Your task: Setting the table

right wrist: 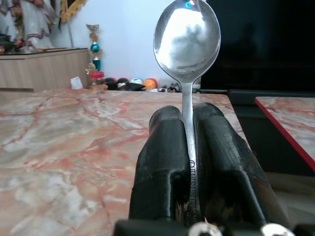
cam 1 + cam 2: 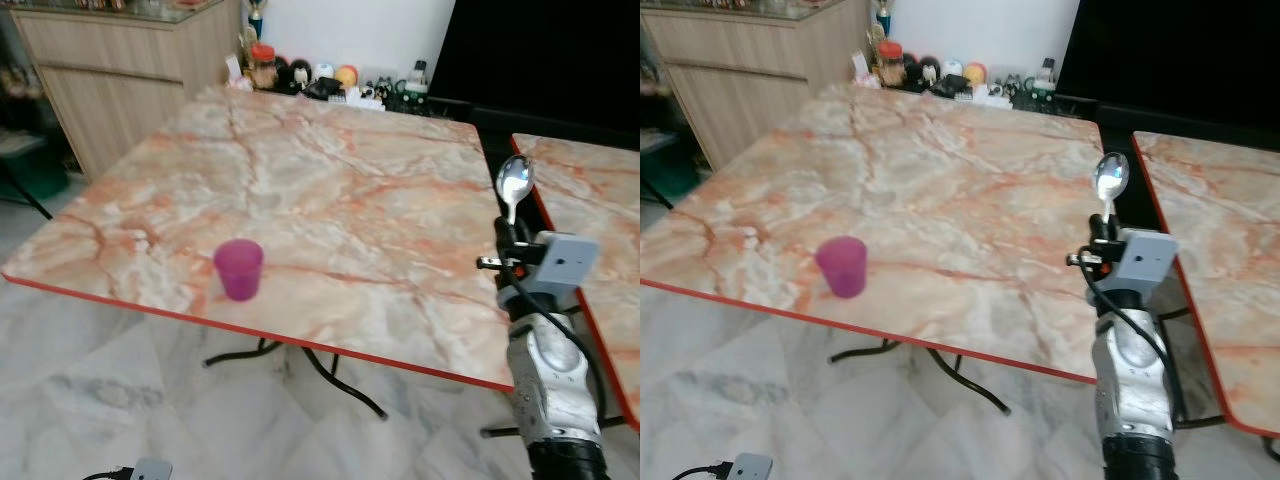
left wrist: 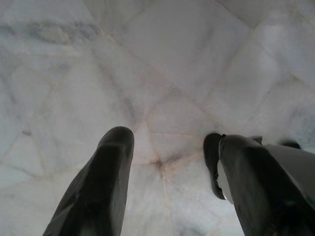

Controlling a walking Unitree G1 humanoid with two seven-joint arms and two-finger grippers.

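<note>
Right claw [image 1: 189, 162] clamped on the handle of a spoon [image 2: 515, 186], bowl up, held above the right edge of the marble surface [image 2: 330, 190]; purple cup [image 2: 238, 268] stands near the front edge, well apart from the spoon; left claw [image 3: 167, 187] hangs low over the floor [image 3: 162, 64], fingers spread, empty; we judge the step to be carrying the spoon to its place; next move calls for lowering it flat, probably beside the cup, before release.
</note>
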